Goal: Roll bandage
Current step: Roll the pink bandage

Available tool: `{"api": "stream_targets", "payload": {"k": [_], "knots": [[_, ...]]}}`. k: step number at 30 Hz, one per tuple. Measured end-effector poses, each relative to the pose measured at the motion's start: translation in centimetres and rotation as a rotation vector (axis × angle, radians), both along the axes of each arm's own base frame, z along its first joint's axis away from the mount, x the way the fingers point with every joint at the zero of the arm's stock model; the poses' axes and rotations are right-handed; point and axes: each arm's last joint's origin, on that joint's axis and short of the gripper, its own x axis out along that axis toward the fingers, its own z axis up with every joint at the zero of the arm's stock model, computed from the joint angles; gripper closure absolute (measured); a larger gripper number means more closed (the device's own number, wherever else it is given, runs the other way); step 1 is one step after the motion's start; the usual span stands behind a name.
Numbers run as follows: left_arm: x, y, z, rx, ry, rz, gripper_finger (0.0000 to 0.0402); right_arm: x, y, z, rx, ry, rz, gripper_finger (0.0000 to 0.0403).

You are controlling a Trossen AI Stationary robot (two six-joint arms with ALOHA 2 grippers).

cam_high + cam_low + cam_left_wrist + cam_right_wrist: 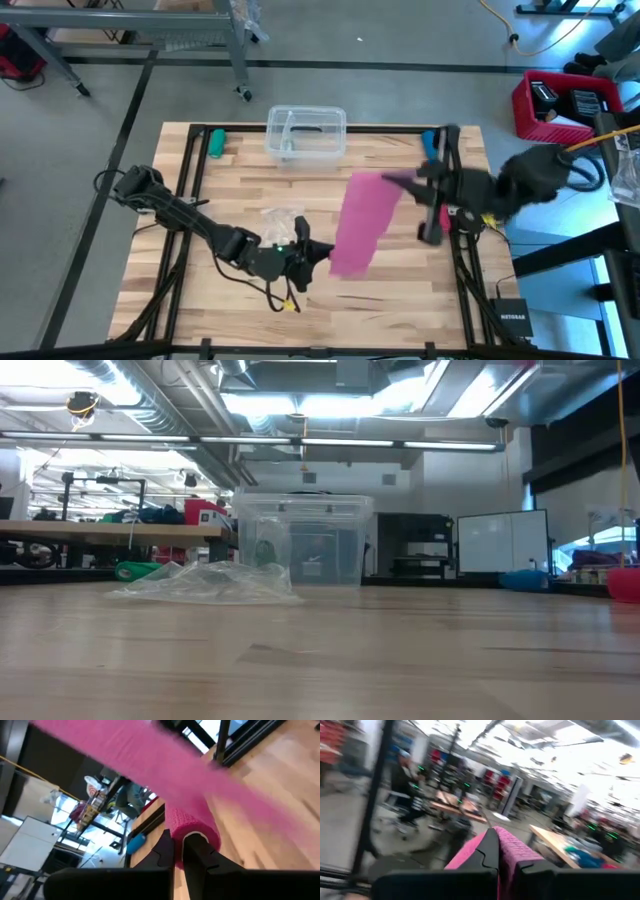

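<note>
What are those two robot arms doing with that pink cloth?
They are holding a pink bandage stretched between them, above the wooden table. The left gripper is shut on the lower end, where the fabric has begun curling into a roll. The right gripper is shut on the far end. Most of the strip is not yet rolled.

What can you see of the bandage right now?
The bandage is a long, flat strip of soft pink fabric with a woven look, stretched in the air over the middle of the table between both arms. The left gripper is shut on its near end, where the fabric wraps into a small started roll. The right gripper is shut on the far end, with fabric draped over its fingers. The low view does not show it.
</note>
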Motion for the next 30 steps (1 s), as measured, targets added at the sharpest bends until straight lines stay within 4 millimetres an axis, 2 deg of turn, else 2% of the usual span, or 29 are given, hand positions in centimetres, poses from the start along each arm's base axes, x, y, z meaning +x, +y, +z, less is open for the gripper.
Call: {"api": "stream_targets", "payload": {"k": [9,15,19,25,27,30], "knots": [[-0.6,-1.6,0.7,-0.032,-0.071,-0.053,0.0395,1.3,-5.6,0.0,0.035,0.043,-0.244,0.04],[-0.6,-2.0,1.2,-0.072,-0.125,-0.09,0.0391,2.4,-9.6,-2.0,0.12,0.176,-0.353,0.0388],[-0.6,-2.1,1.6,-0.122,-0.166,-0.105,0.0394,3.8,-12.0,-5.0,0.198,0.303,-0.373,0.0386],[-0.8,-2.2,2.2,-0.158,-0.203,-0.117,0.0392,6.1,-14.9,-11.0,0.332,0.468,-0.393,0.0383],[-0.8,-2.2,2.1,-0.175,-0.198,-0.112,0.0394,6.7,-15.6,-13.2,0.394,0.525,-0.343,0.0372],[-0.6,-1.7,1.8,-0.243,-0.188,-0.084,0.0395,7.6,-16.3,-16.7,0.45,0.583,-0.31,0.0334]]}}
